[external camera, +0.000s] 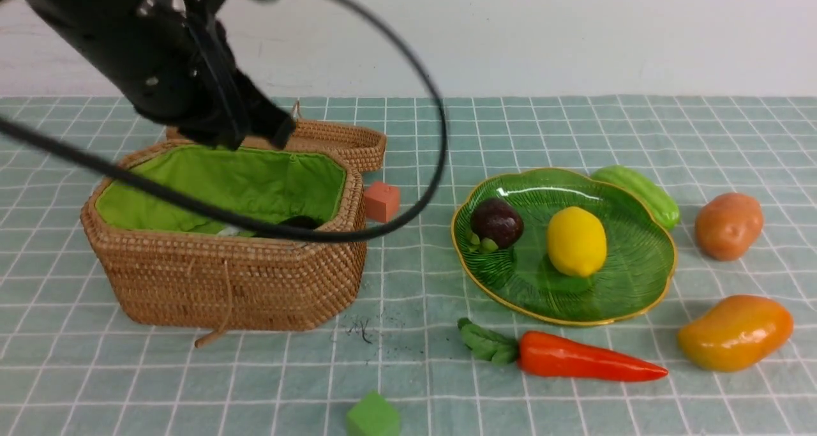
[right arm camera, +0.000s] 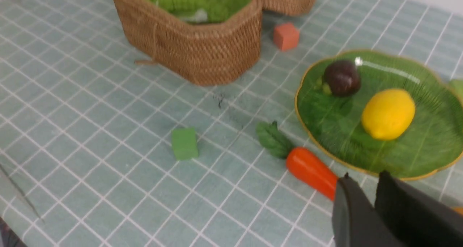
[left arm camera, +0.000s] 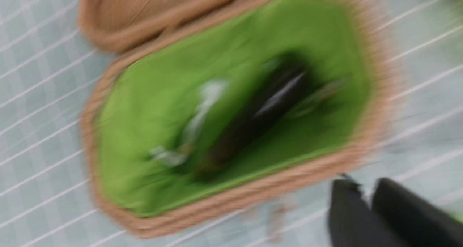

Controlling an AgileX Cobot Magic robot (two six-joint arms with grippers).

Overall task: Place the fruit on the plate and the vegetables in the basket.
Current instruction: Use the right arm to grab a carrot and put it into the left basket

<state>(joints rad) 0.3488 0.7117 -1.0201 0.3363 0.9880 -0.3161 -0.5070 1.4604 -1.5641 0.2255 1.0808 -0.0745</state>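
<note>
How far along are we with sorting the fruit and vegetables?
Done: the round dark-purple mangosteen and yellow oval lemon sit on the green glass plate; the long dark eggplant lies in the wicker basket. In hand: nothing; the left gripper hovers over the basket, fingers empty. To do: the orange-yellow mango for the plate; the orange carrot, brown potato and light-green gourd for the basket.

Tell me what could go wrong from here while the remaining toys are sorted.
1. The black cable hangs across the front view of the woven wicker basket; it might hide the rim.
2. The light-green ridged gourd lies close behind the green glass plate; lifting it may jolt the yellow lemon.
3. The brown-orange potato and orange-yellow mango look alike and may be mixed up.
</note>
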